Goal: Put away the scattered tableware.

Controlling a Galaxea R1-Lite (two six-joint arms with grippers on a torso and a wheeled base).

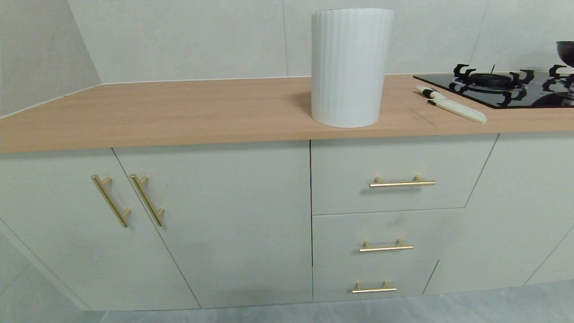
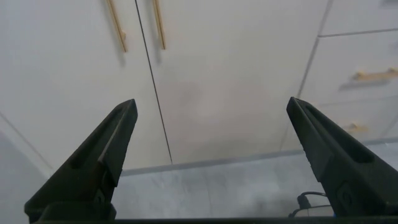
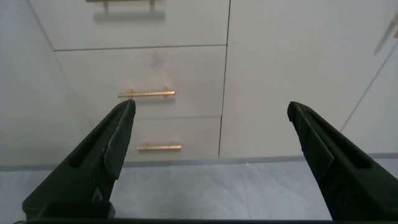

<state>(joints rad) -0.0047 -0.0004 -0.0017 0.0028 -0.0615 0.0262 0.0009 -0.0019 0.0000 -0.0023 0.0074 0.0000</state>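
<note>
On the counter (image 1: 179,112) beside the hob (image 1: 493,92), white knife (image 1: 453,106), black-banded handle, left claw (image 2: 210,104), right claw (image 3: 210,106) gaping empty.

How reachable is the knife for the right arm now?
Probably not yet: the open right tool sits low facing the drawers, while the knife lies up on the counter. Nothing blocks it; the arm must rise first.

On the light wooden countertop (image 1: 179,107), we find passing room left of the tall white ribbed cylindrical container (image 1: 350,67). To its right, the white-bladed knife (image 1: 453,106) and black glass hob (image 1: 497,96) crowd the surface.
</note>
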